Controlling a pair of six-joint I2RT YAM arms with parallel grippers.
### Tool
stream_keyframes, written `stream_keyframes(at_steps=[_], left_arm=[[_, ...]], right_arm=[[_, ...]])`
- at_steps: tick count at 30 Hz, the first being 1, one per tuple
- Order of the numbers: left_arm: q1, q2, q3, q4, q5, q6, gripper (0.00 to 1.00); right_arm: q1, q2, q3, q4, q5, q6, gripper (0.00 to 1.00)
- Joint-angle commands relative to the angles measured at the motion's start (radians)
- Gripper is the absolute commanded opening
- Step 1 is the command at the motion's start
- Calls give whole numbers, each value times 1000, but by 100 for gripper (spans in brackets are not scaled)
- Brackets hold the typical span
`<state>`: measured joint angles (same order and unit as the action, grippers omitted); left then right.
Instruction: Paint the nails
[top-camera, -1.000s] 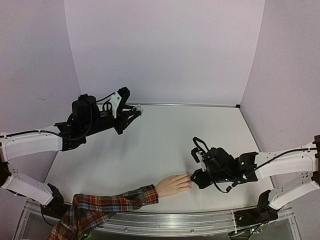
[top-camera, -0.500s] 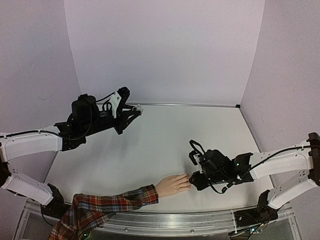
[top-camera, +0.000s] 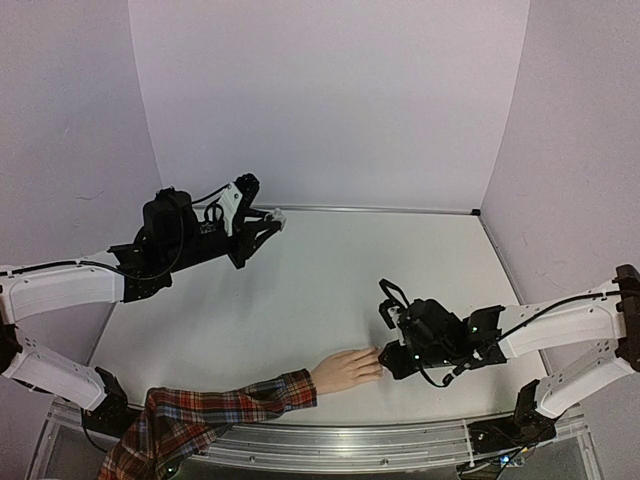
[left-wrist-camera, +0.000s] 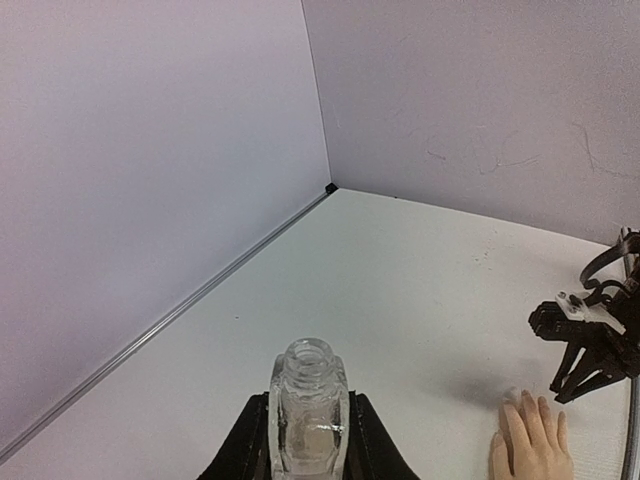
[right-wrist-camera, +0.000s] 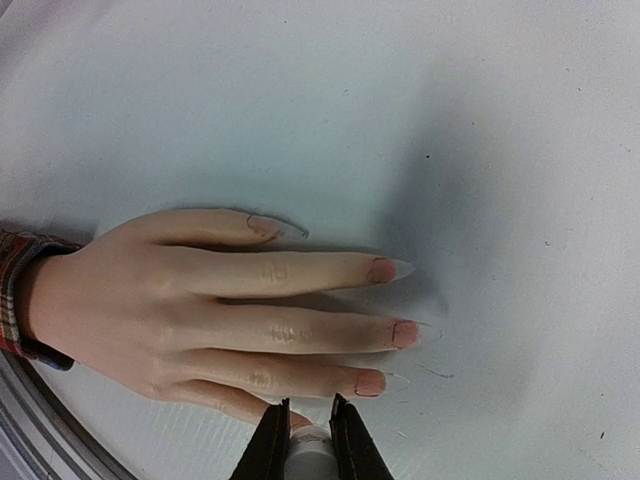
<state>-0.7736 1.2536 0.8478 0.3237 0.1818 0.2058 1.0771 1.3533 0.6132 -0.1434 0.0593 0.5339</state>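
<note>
A pale peach mannequin hand (top-camera: 345, 369) with a red plaid sleeve (top-camera: 200, 415) lies near the front edge. In the right wrist view the hand (right-wrist-camera: 170, 300) lies flat and several nails show, among them one (right-wrist-camera: 404, 333) on a long finger. My right gripper (right-wrist-camera: 309, 435) is shut on a white brush cap (right-wrist-camera: 310, 450) and sits right over the little finger's tip; it also shows in the top view (top-camera: 392, 355) touching the fingertips. My left gripper (left-wrist-camera: 308, 440) is shut on a small clear open bottle (left-wrist-camera: 308, 405), held up at the back left (top-camera: 272, 218).
The white table (top-camera: 330, 280) is walled by lilac panels at the back and both sides. A metal rail (top-camera: 380, 435) runs along the front edge under the sleeve.
My right gripper has shifted a little to the left, closer onto the hand's fingertips. The left arm and the bottle have not moved.
</note>
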Motion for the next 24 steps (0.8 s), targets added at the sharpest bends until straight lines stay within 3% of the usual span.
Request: stream_keyframes(at_steps=[1,24], left_arm=[[-6,-37,-3,40,3,4,0],[-5,-42,-4,38,5,4,0]], right_arm=[[5,6,28,29,22,15,0],[5,32,39,-6,64,51,0]])
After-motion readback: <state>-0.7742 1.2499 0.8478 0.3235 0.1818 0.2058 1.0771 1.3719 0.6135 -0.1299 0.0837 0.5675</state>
